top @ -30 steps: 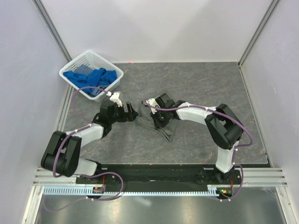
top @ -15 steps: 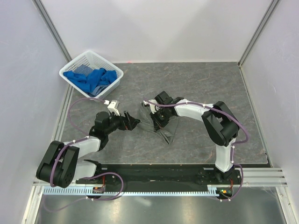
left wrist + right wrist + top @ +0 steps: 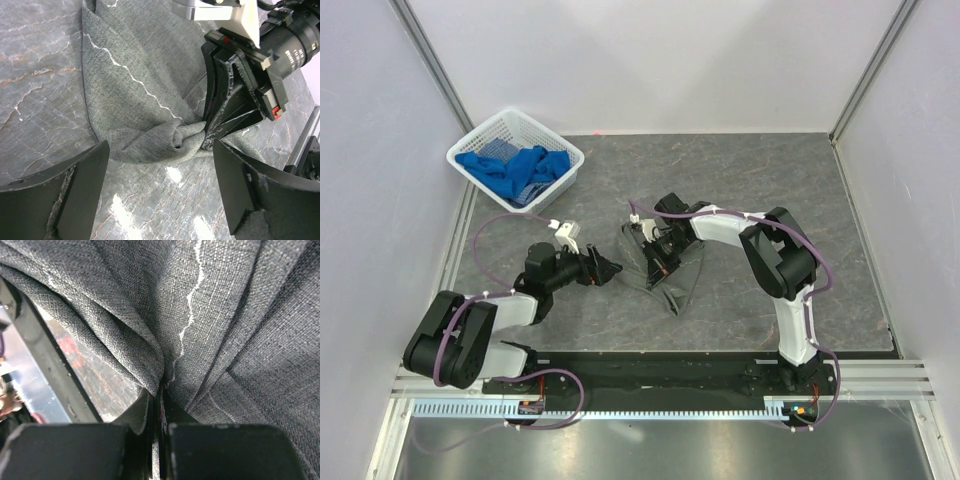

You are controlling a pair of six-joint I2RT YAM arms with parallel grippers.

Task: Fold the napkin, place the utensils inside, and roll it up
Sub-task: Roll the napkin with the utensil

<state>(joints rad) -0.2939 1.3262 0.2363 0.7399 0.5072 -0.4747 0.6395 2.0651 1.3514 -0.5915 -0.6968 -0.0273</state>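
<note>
Two grippers meet near the middle of the table. The right gripper is clenched on a bunched fold of the napkin, which lies crumpled there. The left gripper stands spread wide just left of the napkin's edge, grasping nothing.

Dark grey, marble-veined bench, boxed in on three sides by pale lavender-white walls. Silver metal posts slanting up at both far corners. Black base plate and slotted aluminium rail along the near edge. Soft, even light throughout.
</note>
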